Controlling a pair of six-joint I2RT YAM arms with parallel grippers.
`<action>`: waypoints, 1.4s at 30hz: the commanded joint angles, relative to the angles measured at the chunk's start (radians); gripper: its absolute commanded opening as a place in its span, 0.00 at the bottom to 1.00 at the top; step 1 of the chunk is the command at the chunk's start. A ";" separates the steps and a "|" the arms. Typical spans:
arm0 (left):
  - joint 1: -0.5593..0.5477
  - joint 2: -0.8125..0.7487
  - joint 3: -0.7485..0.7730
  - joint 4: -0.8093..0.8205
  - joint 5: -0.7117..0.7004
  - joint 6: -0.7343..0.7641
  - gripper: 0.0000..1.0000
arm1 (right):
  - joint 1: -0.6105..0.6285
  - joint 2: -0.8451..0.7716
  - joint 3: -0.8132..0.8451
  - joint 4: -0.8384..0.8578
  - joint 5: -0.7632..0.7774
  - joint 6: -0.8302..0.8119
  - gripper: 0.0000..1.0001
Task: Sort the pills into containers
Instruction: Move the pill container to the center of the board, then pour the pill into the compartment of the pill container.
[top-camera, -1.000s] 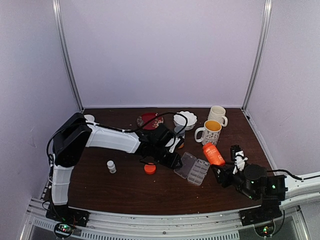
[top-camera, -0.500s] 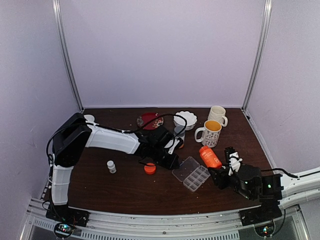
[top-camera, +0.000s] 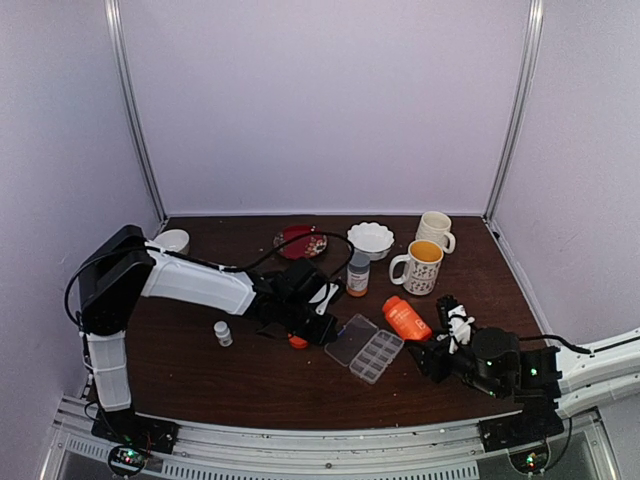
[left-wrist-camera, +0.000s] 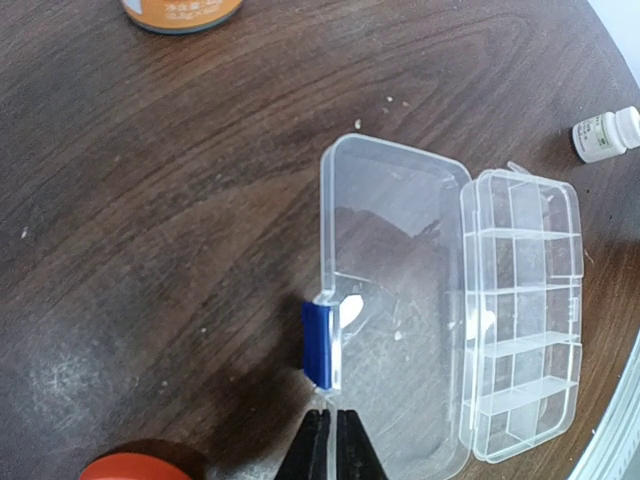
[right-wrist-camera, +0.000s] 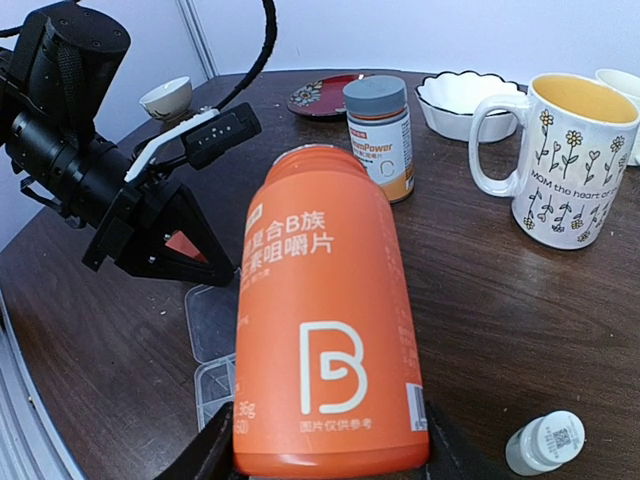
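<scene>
The clear organiser box (top-camera: 368, 350) lies open on the brown table, its lid (left-wrist-camera: 395, 300) flat beside the row of containers (left-wrist-camera: 520, 320), which look empty. A blue latch (left-wrist-camera: 320, 343) sits on the lid's rim. My left gripper (left-wrist-camera: 331, 428) (top-camera: 328, 334) is shut on that rim just below the latch. My right gripper (right-wrist-camera: 325, 455) (top-camera: 428, 346) is shut on the base of the orange bottle (right-wrist-camera: 320, 320) (top-camera: 407, 318), held tilted just right of the box. No pills show.
A grey-capped amber bottle (top-camera: 358, 272) stands behind the box. An orange cap (top-camera: 298, 341) lies under the left wrist. Small white bottles (top-camera: 223, 333) (right-wrist-camera: 545, 443) stand on either side. Two mugs (top-camera: 420, 265), a white bowl (top-camera: 370, 238), a red plate (top-camera: 300, 240) and a cup (top-camera: 172, 240) line the back.
The left gripper closed on the lid rim and drew back left, dragging the organiser with it. The right arm moved left with the orange bottle.
</scene>
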 joint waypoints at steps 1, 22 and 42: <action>0.006 -0.052 -0.034 0.069 -0.026 0.001 0.07 | -0.001 -0.013 0.025 0.027 -0.019 -0.014 0.00; 0.007 0.011 0.021 0.020 0.032 0.005 0.40 | -0.002 0.031 0.049 -0.052 -0.067 0.038 0.00; 0.014 0.014 0.014 0.040 0.056 0.003 0.20 | -0.004 0.114 0.139 -0.238 -0.056 0.194 0.00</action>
